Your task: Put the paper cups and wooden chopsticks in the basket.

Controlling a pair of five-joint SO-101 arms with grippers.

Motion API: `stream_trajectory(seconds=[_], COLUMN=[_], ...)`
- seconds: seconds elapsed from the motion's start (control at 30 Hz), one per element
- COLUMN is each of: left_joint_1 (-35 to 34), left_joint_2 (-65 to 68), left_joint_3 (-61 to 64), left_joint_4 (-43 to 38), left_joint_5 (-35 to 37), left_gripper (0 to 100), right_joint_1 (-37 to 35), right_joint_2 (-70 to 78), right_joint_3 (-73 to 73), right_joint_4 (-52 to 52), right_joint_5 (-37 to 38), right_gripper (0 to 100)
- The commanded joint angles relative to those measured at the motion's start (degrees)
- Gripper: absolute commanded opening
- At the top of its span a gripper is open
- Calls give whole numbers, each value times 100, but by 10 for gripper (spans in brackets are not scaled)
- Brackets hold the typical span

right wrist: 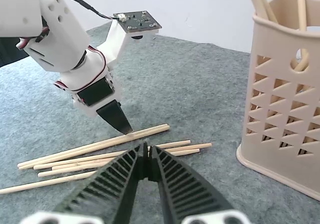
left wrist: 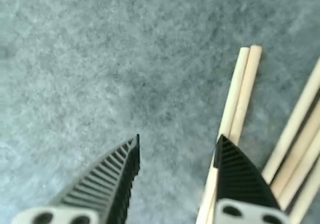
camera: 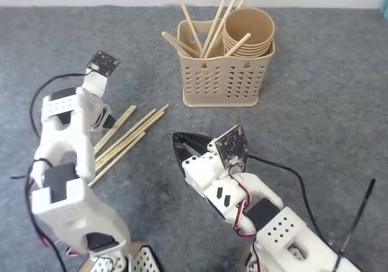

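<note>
Now, left claw spread, one tip on chopsticks, right claw pressed together, empty

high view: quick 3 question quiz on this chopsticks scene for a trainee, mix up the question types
1. True or false: the paper cups sit stacked inside the basket.
2. Where do the loose chopsticks lie? A) on the table by the left arm B) behind the basket C) on top of the cups
3. Fill in: on the right gripper the jaws are ___ (open or shut).

Key: 1 true; 2 A; 3 shut.
</note>
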Motion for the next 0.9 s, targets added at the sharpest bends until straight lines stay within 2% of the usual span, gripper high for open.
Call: stream_trajectory(seconds=[0.0,0.13,0.33,0.5,0.73,0.87], left_joint_1=[-26,-35,-9,-193,-167,-44], left_joint_2=[185,571,545,176,-527,-598], left_joint_3=[-277,-365,-646,-778,-760,-708], left_joint_4=[-158,-273,158,176,958,1055], left_joint_5=[-105,-255,-237,-141,-132,-132], left_gripper=[232,231,231,231,231,232], right_joint_1=[-40,-40,-40,-40,-40,-40], right_joint_2=[75,75,75,75,75,75], right_joint_3=[-343,-343,-343,-343,-343,-343], right_joint_4=[-84,-84,-84,-84,-92,-92], right_joint_5=[193,299,308,316,316,316], right_gripper=[13,13,13,13,13,13])
